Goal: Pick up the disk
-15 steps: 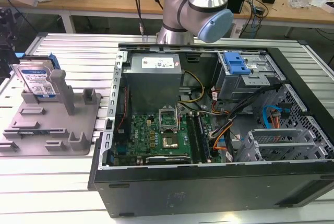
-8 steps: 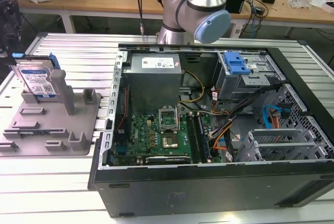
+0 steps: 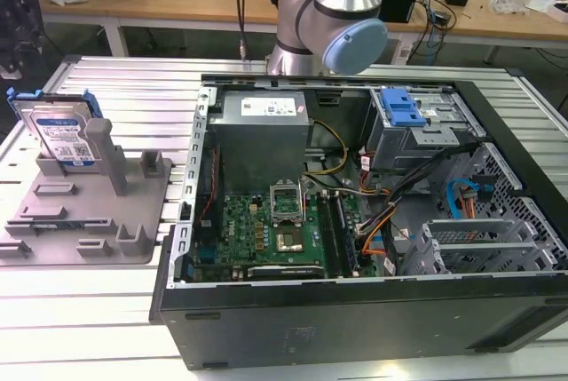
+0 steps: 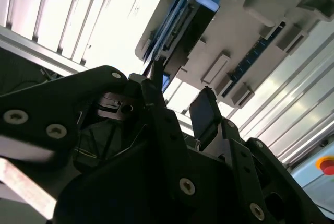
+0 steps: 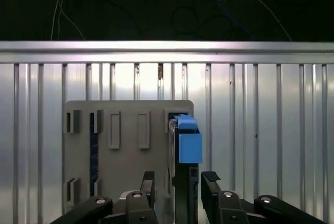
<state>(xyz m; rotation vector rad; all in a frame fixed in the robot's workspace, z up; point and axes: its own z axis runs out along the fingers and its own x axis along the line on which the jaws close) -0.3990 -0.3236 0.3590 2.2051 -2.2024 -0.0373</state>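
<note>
Silver disk [image 3: 64, 137] upright in grey plastic holder [image 3: 98, 221], black gripper [image 5: 179, 179] spread apart, empty, seemingly above it.

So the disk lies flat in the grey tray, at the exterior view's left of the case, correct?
Not flat. The disk stands on edge in the grey tray, at the exterior view's left of the case; the exterior view shows this.

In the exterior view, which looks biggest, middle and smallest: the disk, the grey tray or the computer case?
1. computer case, by far the biggest.
2. grey tray, in the middle.
3. disk, standing upright in the tray, the smallest.
The differences are plain, so nearness to the camera does not change the order.
</note>
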